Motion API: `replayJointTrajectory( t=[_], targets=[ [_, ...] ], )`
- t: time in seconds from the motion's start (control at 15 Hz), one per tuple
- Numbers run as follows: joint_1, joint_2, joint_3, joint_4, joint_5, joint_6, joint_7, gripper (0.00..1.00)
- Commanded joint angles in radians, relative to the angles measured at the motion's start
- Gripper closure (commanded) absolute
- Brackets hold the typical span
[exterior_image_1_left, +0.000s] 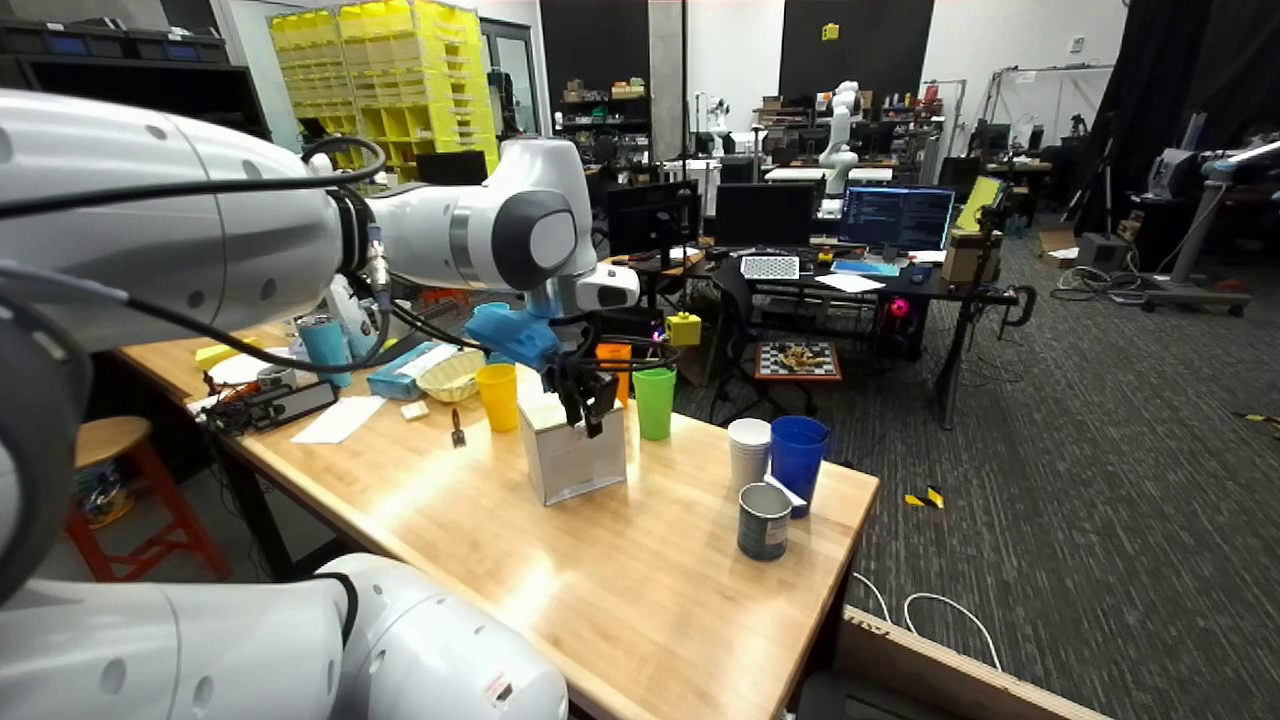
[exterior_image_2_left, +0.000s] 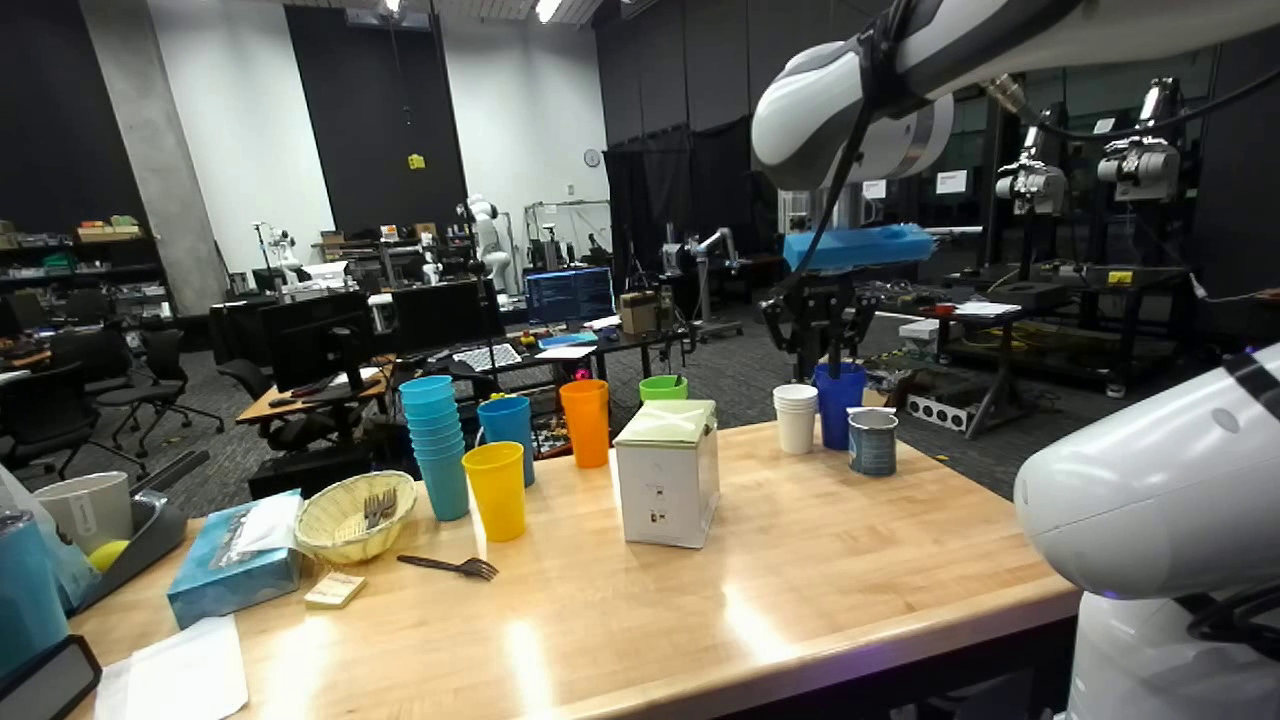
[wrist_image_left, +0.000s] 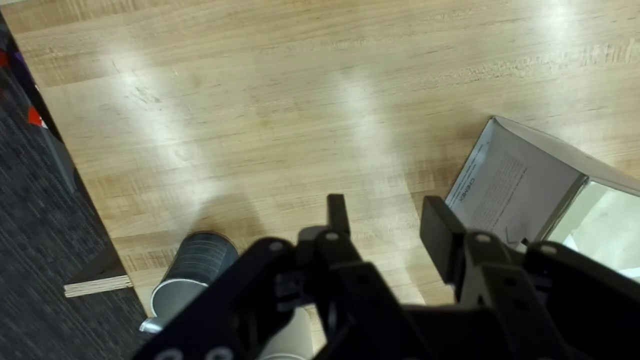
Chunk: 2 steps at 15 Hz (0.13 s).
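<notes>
Over the table (exterior_image_2_left: 860, 560), between white box (exterior_image_2_left: 660, 490) (inward of both long edges) and grey can (exterior_image_1_left: 763, 528) (near short edge), hangs one hand (wrist_image_left: 382, 207), spread, empty, apparently at a pre-grasp step calling for descent.

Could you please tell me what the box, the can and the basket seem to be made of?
The box looks like matte cardboard: printed, pale panels with folded edges. The can is probably metal, dark outside, since its rim and inside look silvery grey; coated card is possible. The basket seems woven wicker, given its ribbed, straw-coloured finish; plastic is possible too.
</notes>
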Motion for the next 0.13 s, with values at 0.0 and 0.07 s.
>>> replayJointTrajectory(
  t=[0.0, 0.07],
  targets=[
    [0.009, 0.002, -0.007, 0.002, -0.006, -0.002, 0.005, 0.56],
    [0.009, 0.002, -0.007, 0.002, -0.006, -0.002, 0.005, 0.56]
  ],
)
